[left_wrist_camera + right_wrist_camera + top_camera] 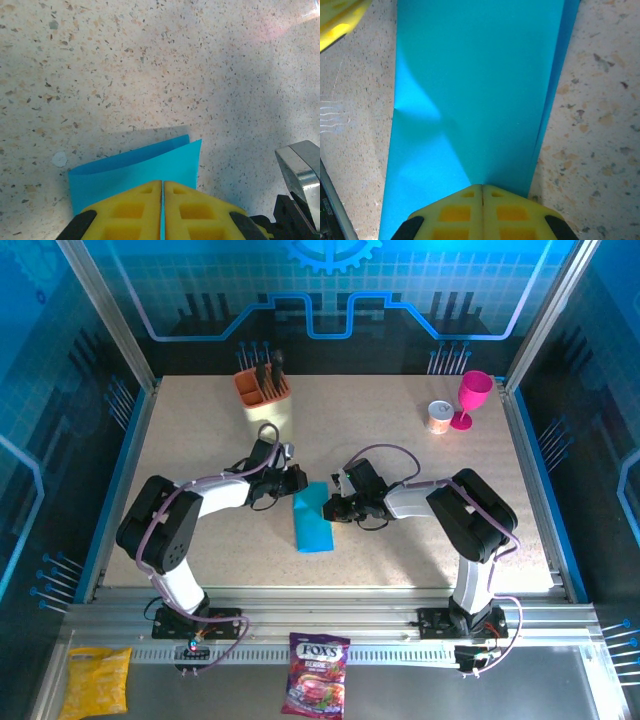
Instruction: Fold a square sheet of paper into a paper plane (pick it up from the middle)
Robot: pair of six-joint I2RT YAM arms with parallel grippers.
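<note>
**The right gripper pinches the folded blue sheet at mid-table**

The sheet of paper sits around the middle of the tabletop, between the two arms. It is doubled over into a long strip that runs from the grippers toward the near edge. In the left wrist view its two layers stand slightly apart at their free edge, above the speckled surface.

The left gripper reaches in from the left, and its yellow fingers are nearly shut above the paper. The right gripper comes in from the right. Its fingers are clamped tight on the right edge of the blue strip, which has a soft crease on its left side.

Near the far edge, left of centre, stands an orange utensil holder. Toward the far right corner are a pink goblet and a small can just beside it. A candy bag and a yellow packet lie on the metal ledge in front of the arm bases.
</note>
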